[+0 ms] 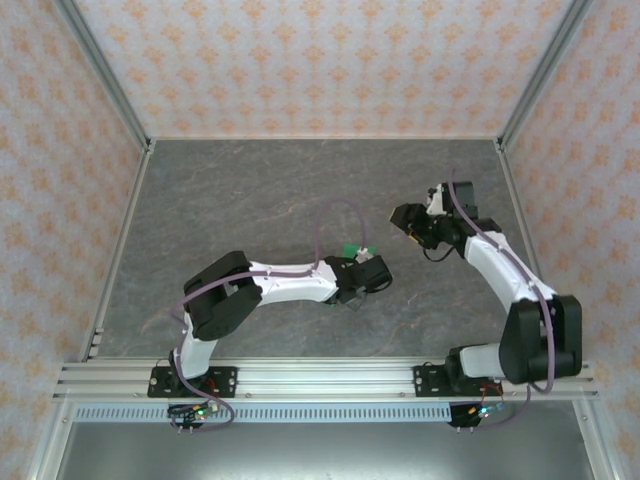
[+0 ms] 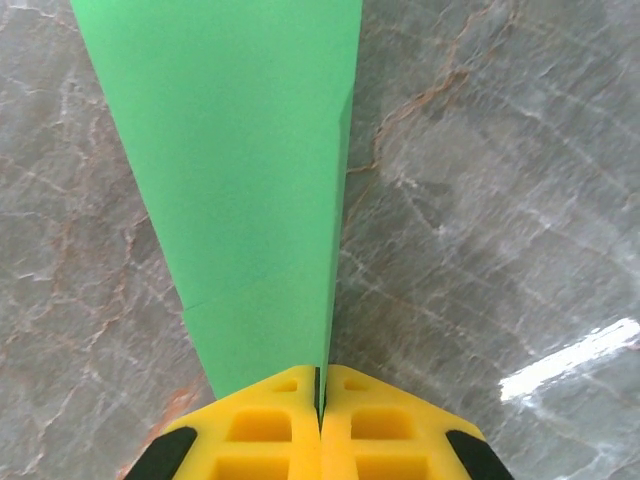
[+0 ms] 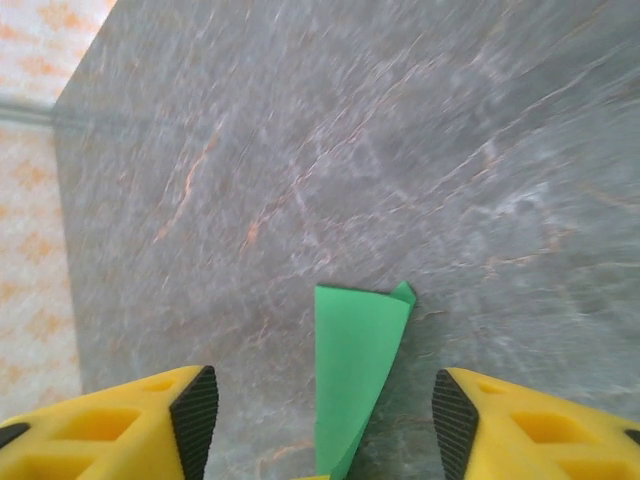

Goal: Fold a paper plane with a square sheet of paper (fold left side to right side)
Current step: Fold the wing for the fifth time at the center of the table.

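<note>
The paper plane (image 2: 240, 180) is bright green paper folded into a long narrow wedge that widens away from my left gripper (image 2: 321, 390). That gripper's yellow jaws are shut on the folded edge at the narrow end, pinching it on the table. In the top view a bit of the green paper (image 1: 352, 250) shows at my left gripper (image 1: 366, 266), mid-table. My right gripper (image 1: 405, 222) hangs just right of it. In the right wrist view the plane's wide end (image 3: 355, 370) lies well beyond the fingers of my open right gripper (image 3: 325, 405), touching neither pad (image 3: 195, 410).
The grey marbled table (image 1: 250, 190) lies bare around both arms. Patterned walls (image 1: 320, 60) close the back and sides, with aluminium rails (image 1: 330, 375) along the near edge.
</note>
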